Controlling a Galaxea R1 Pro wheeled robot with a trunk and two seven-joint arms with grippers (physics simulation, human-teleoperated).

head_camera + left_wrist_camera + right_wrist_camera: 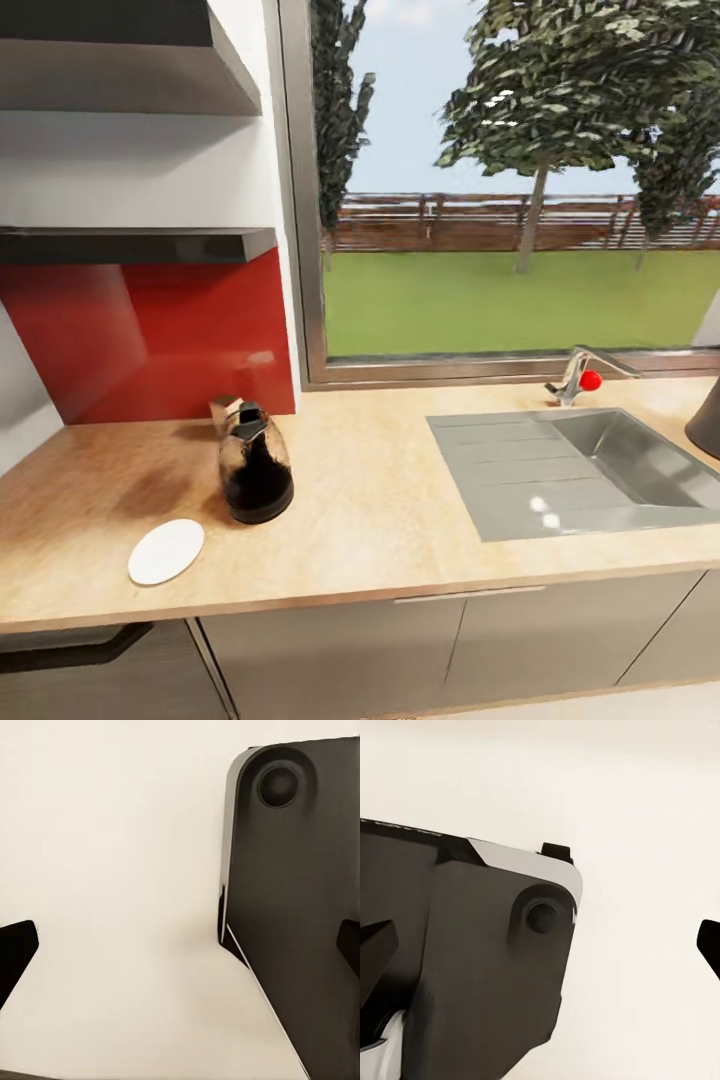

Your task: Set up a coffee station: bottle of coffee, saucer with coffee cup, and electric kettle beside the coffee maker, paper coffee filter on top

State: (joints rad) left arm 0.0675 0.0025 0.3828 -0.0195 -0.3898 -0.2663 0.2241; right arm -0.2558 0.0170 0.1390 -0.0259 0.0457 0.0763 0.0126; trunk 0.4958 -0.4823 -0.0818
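A wood-grain tabletop [400, 500] runs beneath a wide window [520, 180], with a steel sink [590, 470] set in at the right and a red backsplash [140, 340] at the left. The glass-bodied kettle [255, 465], dark liquid inside, stands upright near the backsplash; it looks heavy, rigid and breakable, best taken by its handle. Just beside it, nearer the edge, lies a white saucer [166, 551], flat, light, likely slippery. The left end effector [180, 945] and right end effector [540, 945] hang spread wide, empty, over pale floor by the robot's dark base.
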